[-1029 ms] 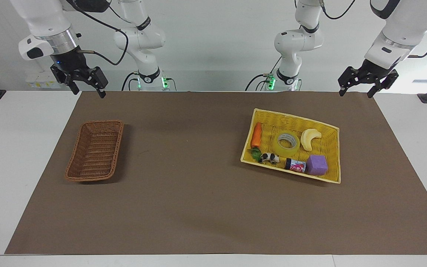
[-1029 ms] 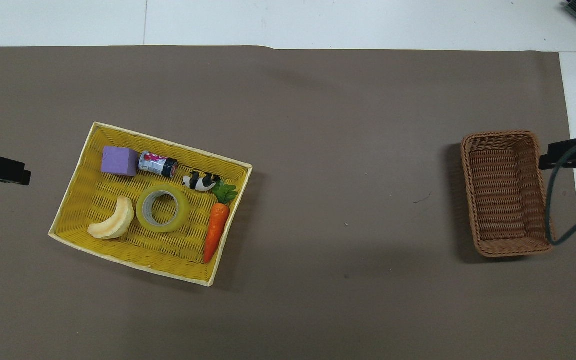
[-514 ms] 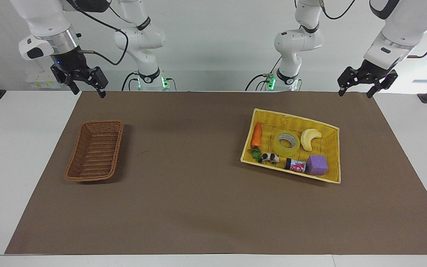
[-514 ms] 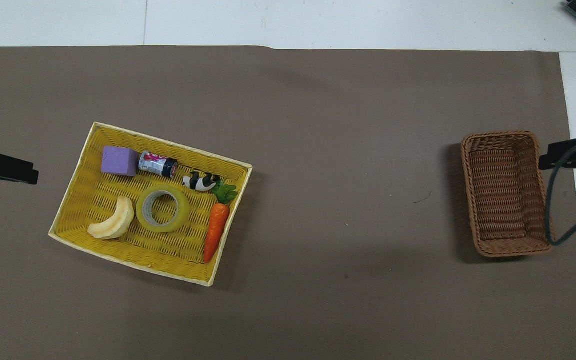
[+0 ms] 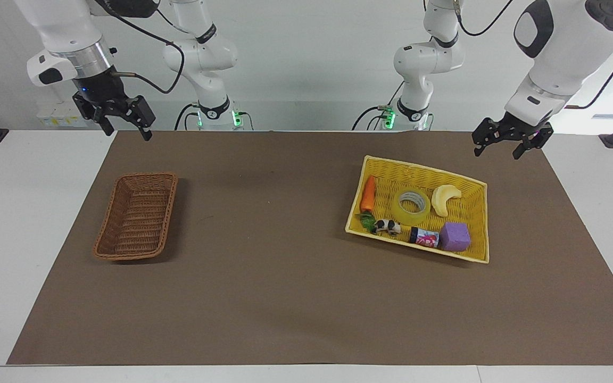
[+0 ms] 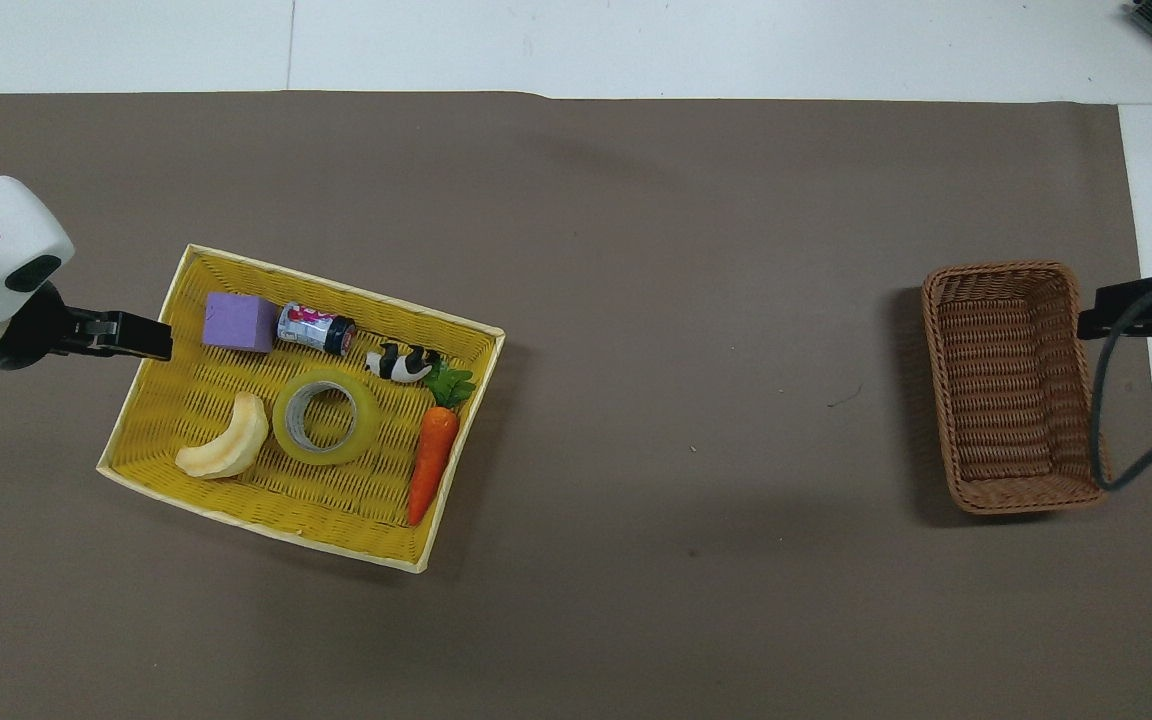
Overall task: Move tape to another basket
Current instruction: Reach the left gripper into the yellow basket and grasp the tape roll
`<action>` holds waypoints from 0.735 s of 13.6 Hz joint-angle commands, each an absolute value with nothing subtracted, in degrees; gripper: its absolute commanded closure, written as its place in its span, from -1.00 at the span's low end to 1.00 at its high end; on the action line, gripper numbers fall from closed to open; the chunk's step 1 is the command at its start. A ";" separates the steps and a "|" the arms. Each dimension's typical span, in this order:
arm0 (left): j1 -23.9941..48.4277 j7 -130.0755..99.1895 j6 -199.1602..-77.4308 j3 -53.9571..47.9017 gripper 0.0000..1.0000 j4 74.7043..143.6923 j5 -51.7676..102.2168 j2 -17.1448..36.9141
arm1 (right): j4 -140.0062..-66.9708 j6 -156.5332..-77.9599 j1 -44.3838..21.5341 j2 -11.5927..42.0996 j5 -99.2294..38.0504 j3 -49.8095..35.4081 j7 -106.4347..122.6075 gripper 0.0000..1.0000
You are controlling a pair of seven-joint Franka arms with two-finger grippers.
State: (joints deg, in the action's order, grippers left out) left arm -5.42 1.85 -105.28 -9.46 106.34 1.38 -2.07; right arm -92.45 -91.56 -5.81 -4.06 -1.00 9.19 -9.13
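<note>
The tape [image 5: 412, 206] is a yellowish ring lying flat in the middle of the large yellow basket [image 5: 418, 166]; it also shows in the overhead view [image 6: 326, 416]. The small brown wicker basket [image 5: 136, 215] stands empty toward the right arm's end of the table, also seen in the overhead view [image 6: 1011, 385]. My left gripper [image 5: 497, 153] is open and empty in the air. In the overhead view the left gripper [image 6: 148, 342] is over the yellow basket's rim beside the purple block. My right gripper [image 5: 129, 134] is open and empty, waiting in the air by the brown basket.
The yellow basket [image 6: 336, 292] also holds a pale banana [image 6: 226, 452], a carrot [image 6: 433, 462], a purple block [image 6: 239, 322], a small can [image 6: 316, 329] and a toy cow [image 6: 402, 363]. A brown mat [image 5: 264, 276] covers the table.
My left gripper has moved from the table's end toward the yellow basket and dropped a little. The right arm and all objects have not moved.
</note>
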 commanded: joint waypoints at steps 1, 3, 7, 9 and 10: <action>-4.48 -3.77 -111.42 -8.88 -1.00 111.51 0.62 -2.03 | -93.08 -92.11 -5.89 -4.57 -1.41 9.40 -8.17 -1.00; -3.87 -3.69 -113.29 -8.88 -1.00 114.33 0.62 -2.63 | -93.08 -92.11 -5.80 -4.57 -1.41 9.40 -8.17 -1.00; -3.00 -4.21 -116.70 -8.88 -1.00 117.41 0.62 -0.19 | -93.08 -92.11 -5.89 -4.48 -1.41 9.40 -8.17 -1.00; -1.32 -9.55 -122.40 -8.88 -1.00 122.23 0.53 0.17 | -93.08 -92.11 -5.80 -4.48 -1.41 9.40 -8.17 -1.00; -0.19 -12.02 -126.43 -8.88 -1.00 124.87 0.61 0.78 | -93.08 -92.11 -5.89 -4.48 -1.41 9.40 -8.17 -1.00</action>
